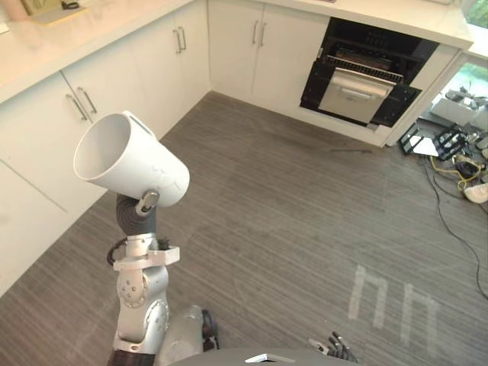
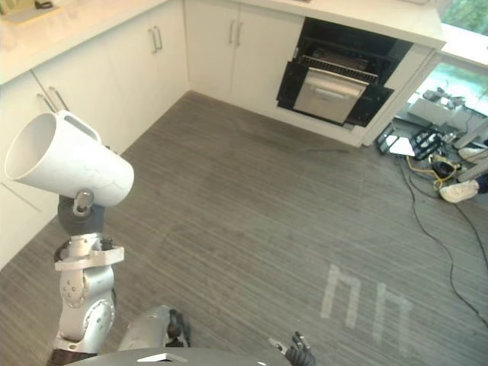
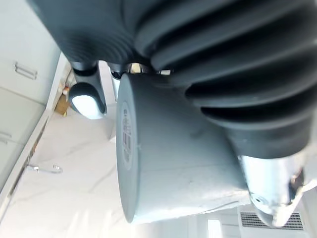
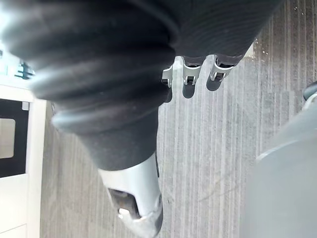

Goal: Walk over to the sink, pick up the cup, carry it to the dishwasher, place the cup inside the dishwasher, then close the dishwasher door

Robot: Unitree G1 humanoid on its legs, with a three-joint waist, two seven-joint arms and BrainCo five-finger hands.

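the left hand (image 1: 140, 207) gripped the white cup (image 1: 131, 160) at the middle left of the frame, fingers wrapped round its wall, the cup tilted with its mouth toward the upper left. the dishwasher (image 1: 366, 69) stood at the upper right, its door (image 1: 354, 95) open. the right hand (image 1: 334, 347) hung at the bottom edge, fingers loose, holding nothing.

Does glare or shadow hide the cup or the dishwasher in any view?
Left eye view: cup evenly lit, pale light patches on the floor, dishwasher interior dark though its rack shows. Left wrist view: cup's side shaded against the bright worktop. Right wrist view: floor evenly lit.
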